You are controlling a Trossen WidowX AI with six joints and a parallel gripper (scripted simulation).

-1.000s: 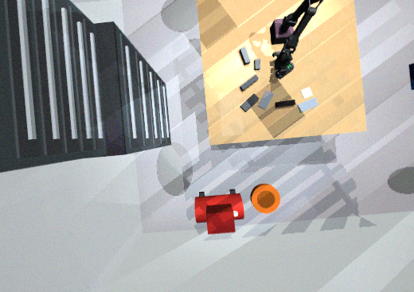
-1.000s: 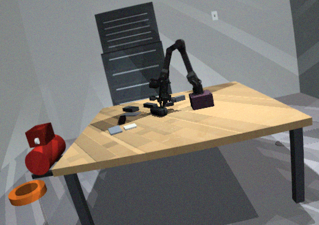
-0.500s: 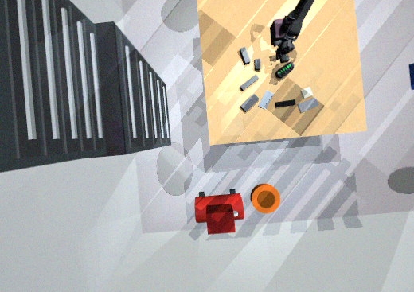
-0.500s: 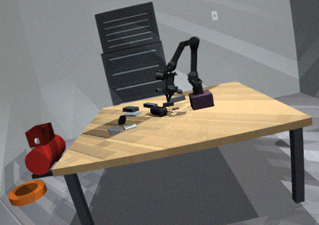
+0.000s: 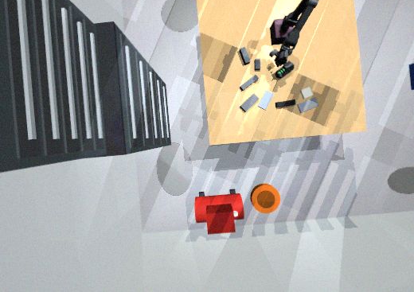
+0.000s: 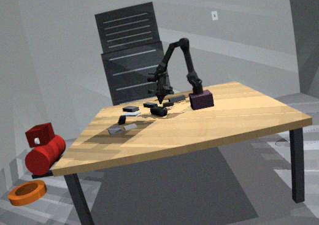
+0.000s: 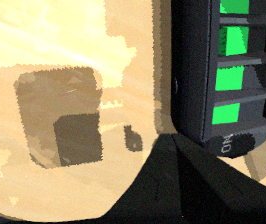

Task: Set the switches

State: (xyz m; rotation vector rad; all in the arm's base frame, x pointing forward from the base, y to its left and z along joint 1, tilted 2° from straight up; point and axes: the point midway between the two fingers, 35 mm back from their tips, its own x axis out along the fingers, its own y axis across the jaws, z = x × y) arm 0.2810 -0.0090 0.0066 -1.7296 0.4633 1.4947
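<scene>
The dark grey controller unit point(image 5: 287, 72) point(image 6: 159, 111) point(image 7: 194, 75) lies on the bench point(image 5: 338, 61) point(image 6: 215, 127) with its switch side up. In the wrist view it runs along the right side, partly cut off by the frame. Four green switch faces show there, and an ON marking is at its near end. The other switches are out of frame, and the underside label is hidden. My gripper point(image 5: 279, 64) point(image 6: 161, 103) point(image 7: 169, 143) is shut and empty. Its tips are just above the unit, beside the ON end in the wrist view; contact cannot be told.
Several dark blocks lie to the unit's left in the top view, including a small one point(image 5: 257, 64) and a long one point(image 5: 249, 83). A pale blue plate point(image 5: 266, 100), a black bar point(image 5: 285, 103), a grey plate point(image 5: 308, 105) and a pale square point(image 5: 306, 92) lie below it.
</scene>
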